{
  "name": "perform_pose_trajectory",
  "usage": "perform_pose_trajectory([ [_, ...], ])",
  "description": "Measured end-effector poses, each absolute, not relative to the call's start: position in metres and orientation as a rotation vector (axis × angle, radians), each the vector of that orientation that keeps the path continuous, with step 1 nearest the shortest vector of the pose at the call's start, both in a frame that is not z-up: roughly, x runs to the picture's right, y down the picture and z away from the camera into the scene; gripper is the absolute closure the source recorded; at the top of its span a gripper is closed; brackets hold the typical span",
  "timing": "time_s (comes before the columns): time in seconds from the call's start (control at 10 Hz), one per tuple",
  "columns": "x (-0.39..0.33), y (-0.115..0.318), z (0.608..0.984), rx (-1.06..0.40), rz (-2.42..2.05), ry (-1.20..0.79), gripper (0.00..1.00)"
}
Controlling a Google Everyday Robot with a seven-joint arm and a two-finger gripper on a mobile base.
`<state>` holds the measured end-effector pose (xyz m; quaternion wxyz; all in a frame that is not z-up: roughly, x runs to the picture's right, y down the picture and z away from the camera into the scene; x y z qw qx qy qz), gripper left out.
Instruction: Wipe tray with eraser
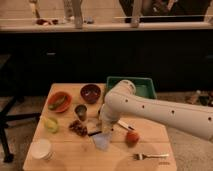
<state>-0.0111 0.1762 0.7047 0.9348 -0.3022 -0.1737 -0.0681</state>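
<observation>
The green tray (142, 86) sits at the table's back right, partly hidden behind my white arm. The arm reaches in from the right, and my gripper (104, 127) is low over the middle of the table, in front of the tray and just above a blue-grey cloth (102, 142). It is shut. A small dark piece shows right at its left side. I cannot tell whether it is part of the gripper or something the gripper holds.
On the left are a red bowl (59, 101), a dark red bowl (91, 93), a metal cup (80, 112), a yellow-green item (51, 124), brown bits (77, 128) and a white cup (41, 148). A red fruit (132, 137) and fork (150, 156) lie front right.
</observation>
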Motion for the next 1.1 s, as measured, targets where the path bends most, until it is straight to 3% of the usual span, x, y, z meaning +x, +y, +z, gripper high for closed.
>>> perform_pose_trajectory([
  [0.5, -0.011, 0.165, 0.713, -0.603, -0.13, -0.338, 1.0],
  [1.1, -0.006, 0.08, 0.79, -0.567, -0.094, -0.277, 1.0],
])
